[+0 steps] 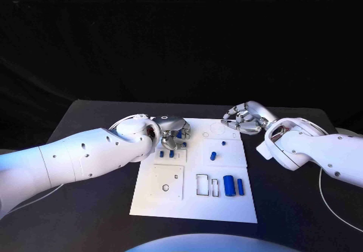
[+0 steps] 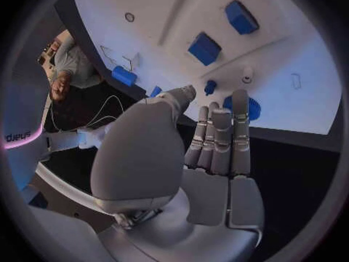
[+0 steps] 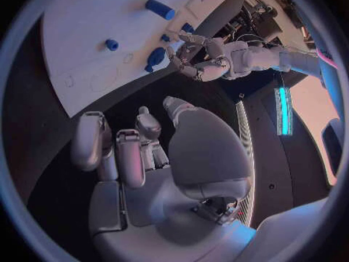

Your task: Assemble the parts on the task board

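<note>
Several blue parts [image 1: 228, 185] lie across the task board [image 1: 193, 210]. Head view: left hand [image 1: 172, 132] hovers over the board's upper-left pieces, presumably choosing one. Left wrist view: its fingers [image 2: 218, 137] extend, empty. Right wrist view: right hand [image 3: 134, 148] waits loosely open beside the board (clear of the work).

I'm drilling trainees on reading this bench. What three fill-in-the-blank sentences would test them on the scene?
1. The task board is coloured ____.
2. The left hand is at the board's far-left part, while the right hand is over the table near the board's far ____ corner.
3. The small parts on the board are coloured ____.

Missing words: white; right; blue
</note>
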`<state>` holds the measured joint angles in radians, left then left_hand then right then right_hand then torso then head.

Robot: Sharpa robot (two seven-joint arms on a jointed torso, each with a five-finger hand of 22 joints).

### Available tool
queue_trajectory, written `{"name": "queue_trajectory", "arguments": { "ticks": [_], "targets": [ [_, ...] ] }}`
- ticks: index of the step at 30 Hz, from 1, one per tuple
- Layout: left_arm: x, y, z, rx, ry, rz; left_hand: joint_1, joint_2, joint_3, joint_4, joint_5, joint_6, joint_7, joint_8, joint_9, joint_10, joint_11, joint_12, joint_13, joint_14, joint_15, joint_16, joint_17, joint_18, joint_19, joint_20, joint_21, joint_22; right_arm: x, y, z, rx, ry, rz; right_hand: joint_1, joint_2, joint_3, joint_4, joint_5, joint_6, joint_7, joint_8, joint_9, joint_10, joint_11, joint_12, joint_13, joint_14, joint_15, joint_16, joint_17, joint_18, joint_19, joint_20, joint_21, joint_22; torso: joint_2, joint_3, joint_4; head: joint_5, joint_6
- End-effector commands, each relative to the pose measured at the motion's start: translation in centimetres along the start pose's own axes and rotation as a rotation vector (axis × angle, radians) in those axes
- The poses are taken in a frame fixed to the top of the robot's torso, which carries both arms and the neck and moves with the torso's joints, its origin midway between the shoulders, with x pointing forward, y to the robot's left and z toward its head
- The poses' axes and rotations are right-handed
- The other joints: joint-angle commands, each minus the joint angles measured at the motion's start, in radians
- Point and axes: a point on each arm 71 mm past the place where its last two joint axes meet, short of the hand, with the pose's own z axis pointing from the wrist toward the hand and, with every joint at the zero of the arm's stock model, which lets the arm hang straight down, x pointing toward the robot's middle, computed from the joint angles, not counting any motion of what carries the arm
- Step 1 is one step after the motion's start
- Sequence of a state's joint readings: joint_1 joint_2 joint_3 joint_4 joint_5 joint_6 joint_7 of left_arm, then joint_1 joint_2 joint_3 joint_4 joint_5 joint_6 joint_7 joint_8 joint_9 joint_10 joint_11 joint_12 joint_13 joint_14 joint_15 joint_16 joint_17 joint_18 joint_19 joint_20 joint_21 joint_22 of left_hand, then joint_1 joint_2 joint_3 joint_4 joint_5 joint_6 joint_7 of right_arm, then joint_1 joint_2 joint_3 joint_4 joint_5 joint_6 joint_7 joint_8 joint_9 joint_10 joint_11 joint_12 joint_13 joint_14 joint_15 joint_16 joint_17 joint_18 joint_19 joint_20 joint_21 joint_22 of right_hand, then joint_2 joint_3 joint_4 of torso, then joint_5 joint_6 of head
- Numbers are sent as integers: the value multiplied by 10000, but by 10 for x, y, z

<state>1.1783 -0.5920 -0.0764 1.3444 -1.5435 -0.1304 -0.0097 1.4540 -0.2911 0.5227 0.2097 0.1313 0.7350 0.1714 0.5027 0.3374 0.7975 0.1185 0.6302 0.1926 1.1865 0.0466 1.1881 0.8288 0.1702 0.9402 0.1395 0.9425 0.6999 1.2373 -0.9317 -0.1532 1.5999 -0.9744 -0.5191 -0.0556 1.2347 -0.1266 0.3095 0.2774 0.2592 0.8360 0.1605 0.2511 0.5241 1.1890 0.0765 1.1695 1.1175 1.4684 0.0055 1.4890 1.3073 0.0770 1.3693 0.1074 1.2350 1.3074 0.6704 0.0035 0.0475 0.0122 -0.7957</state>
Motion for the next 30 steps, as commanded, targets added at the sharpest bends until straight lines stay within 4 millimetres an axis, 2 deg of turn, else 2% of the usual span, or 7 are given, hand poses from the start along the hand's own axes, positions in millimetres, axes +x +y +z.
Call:
{"name": "queue_trajectory", "arguments": {
  "ticks": [1, 9, 16, 21, 30],
  "targets": [
    [4, 0, 3, -126, 567, 553, 38, 92, -15, -9, -36, 79, 11, -54, -30, 74, -1, -51, -29, 103, 9, 96, 43, 131, -8, 58, 83, 28, 1, 2, 0, -169, -11, -67, 86, -23, 45, 9, 55, -85, 2, 36, 15, -53, 4, -47, -8, 535, -29, -55, 612, 79, -38, 11, -55, 192, -4, 14, -2, -12, 5],
    [5, 0, 9, -201, 524, 611, 184, 190, 118, -2, -32, 223, -22, -84, -129, 235, -21, -107, -132, 153, -6, 320, 60, 137, -4, 50, 208, 128, 1, 2, 1, -198, -5, -73, 94, -23, 48, 14, 70, -85, 1, 39, 16, -144, 2, -161, -130, 517, -31, -91, 536, 91, -67, 9, -113, 153, -1, 4, -6, -67, 10],
    [4, 0, 11, -214, 389, 528, 309, 258, 323, -13, -44, 302, 17, -143, -224, 334, 2, -190, -236, 141, 8, 445, 17, 135, -29, 49, 318, 221, 2, 2, 1, -196, 12, -72, 94, -23, 48, 14, 70, -85, 1, 39, 16, -144, 2, -161, -130, 517, -31, -91, 536, 91, -67, 9, -113, 153, 1, 18, -21, -94, 12],
    [5, -1, 12, -205, 457, 302, 347, 321, 520, 5, -41, 442, 3, -172, -300, 488, -14, -244, -323, 202, -5, 614, 50, 132, -27, 44, 455, 345, 2, 3, 1, -202, 23, -70, 94, -23, 48, 14, 70, -85, 1, 39, 16, -144, 2, -161, -130, 517, -31, -91, 536, 91, -67, 9, -113, 153, -7, 23, 11, -116, 18],
    [7, -2, 13, -178, 738, 101, 423, 399, 909, -140, -59, 932, -60, -158, -410, 978, -112, -322, -465, 511, -81, 1107, 413, 24, 337, -20, 1113, 1097, 3, 3, 1, -183, 74, -71, 94, -20, 51, 22, 77, -82, 1, 42, 17, -148, 0, -179, -149, 518, -32, -92, 540, 91, -64, 8, -116, 153, -10, 11, 17, -106, -25]
  ]
}}
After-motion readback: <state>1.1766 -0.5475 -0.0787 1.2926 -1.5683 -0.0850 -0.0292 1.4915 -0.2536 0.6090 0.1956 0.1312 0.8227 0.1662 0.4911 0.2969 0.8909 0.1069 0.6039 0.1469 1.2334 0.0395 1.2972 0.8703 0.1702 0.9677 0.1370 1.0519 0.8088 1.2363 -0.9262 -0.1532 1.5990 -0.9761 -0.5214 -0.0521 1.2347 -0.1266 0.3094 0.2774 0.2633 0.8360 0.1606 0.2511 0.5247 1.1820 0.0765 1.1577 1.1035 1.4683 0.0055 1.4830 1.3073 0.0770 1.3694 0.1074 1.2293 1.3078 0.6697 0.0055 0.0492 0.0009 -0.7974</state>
